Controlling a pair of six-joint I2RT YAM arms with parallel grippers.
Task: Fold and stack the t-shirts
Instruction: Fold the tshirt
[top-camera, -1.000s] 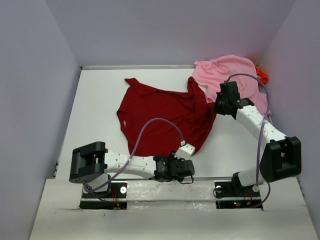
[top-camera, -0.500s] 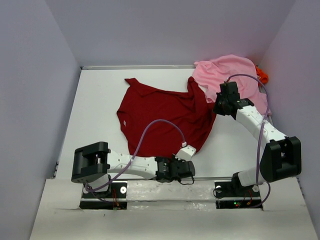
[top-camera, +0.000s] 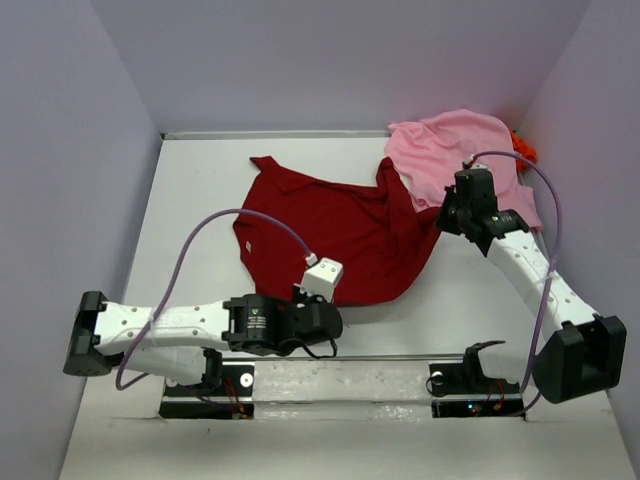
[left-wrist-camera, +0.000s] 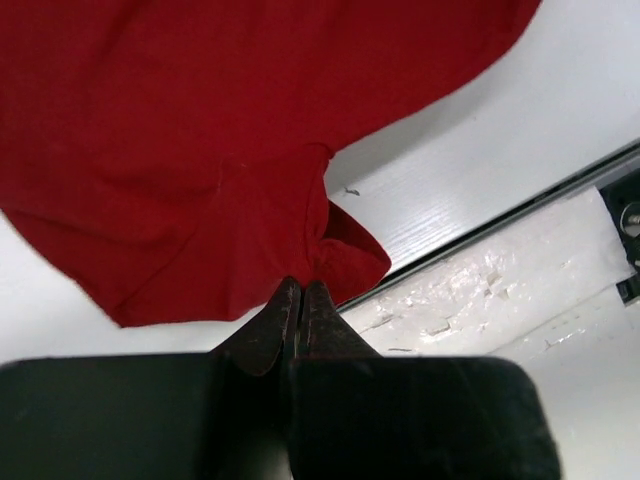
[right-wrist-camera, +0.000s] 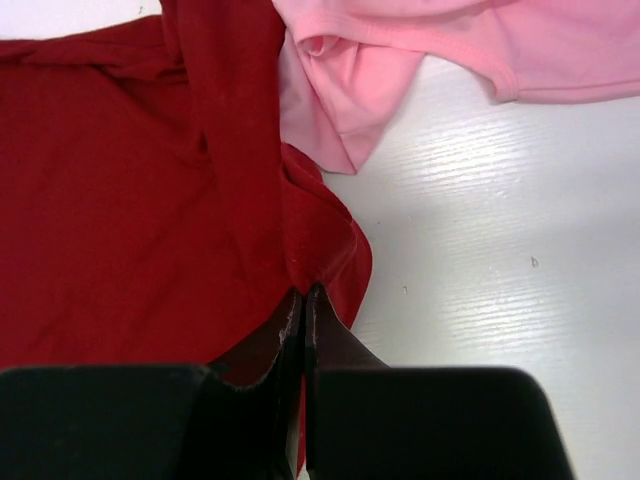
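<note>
The dark red t-shirt (top-camera: 330, 230) lies spread in the middle of the white table (top-camera: 195, 210). My left gripper (top-camera: 328, 300) is shut on its near hem; in the left wrist view the cloth (left-wrist-camera: 200, 120) bunches at the closed tips (left-wrist-camera: 302, 285). At the shirt's right edge my right gripper (top-camera: 441, 216) is shut too, the red cloth (right-wrist-camera: 120, 200) puckering at its tips (right-wrist-camera: 303, 292). The light pink t-shirt (top-camera: 450, 150) lies crumpled at the back right, touching the red one (right-wrist-camera: 340, 110). Behind the pink one a bit of the orange t-shirt (top-camera: 524, 150) shows.
Pale walls close the table in at the back (top-camera: 330, 60), left (top-camera: 70, 200) and right (top-camera: 600, 180). A metal rail (left-wrist-camera: 500, 225) runs along the near edge, just past the left gripper. Bare table shows left of the red shirt and right of the pinched edge (right-wrist-camera: 500, 250).
My left gripper has shut on the red shirt's near hem and moved left, its arm swinging out to the left. The right gripper, still shut, has shifted slightly right.
</note>
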